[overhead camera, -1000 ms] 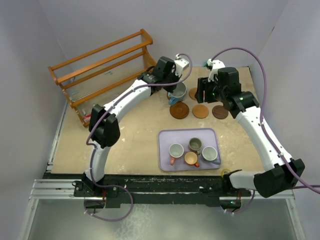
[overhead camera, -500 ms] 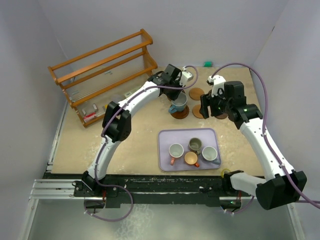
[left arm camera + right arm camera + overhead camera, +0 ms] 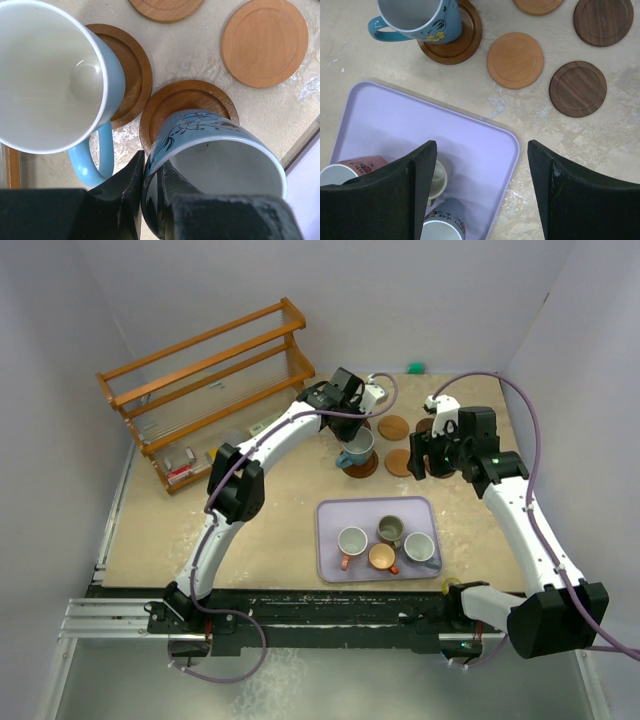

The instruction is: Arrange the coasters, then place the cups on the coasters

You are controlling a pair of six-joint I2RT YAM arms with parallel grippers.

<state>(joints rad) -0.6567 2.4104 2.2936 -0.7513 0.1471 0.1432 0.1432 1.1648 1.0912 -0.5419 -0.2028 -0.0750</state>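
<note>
My left gripper point(image 3: 150, 167) is shut on the rim of a blue flowered cup point(image 3: 215, 150), one finger inside and one outside. The cup hangs tilted over a dark-rimmed coaster point(image 3: 187, 97); whether its base touches I cannot tell. Beside it a white-and-blue cup point(image 3: 50, 75) stands on another coaster point(image 3: 132, 75). In the top view the held cup point(image 3: 356, 447) is at the dark coaster point(image 3: 364, 467). My right gripper point(image 3: 481, 150) is open and empty above the tray's far corner. Bare coasters lie beyond: two light point(image 3: 515, 60), two dark point(image 3: 603, 21).
The lavender tray point(image 3: 335, 515) holds several cups: white with orange handle point(image 3: 351, 540), grey-olive point(image 3: 390, 530), orange point(image 3: 381, 557), white-and-blue point(image 3: 420, 547). A wooden rack point(image 3: 205, 380) stands at the back left. Walls close the left, back and right.
The left arm lowered the cup at the dark coaster, then held still. The right gripper opened wider and drew back toward the tray.
</note>
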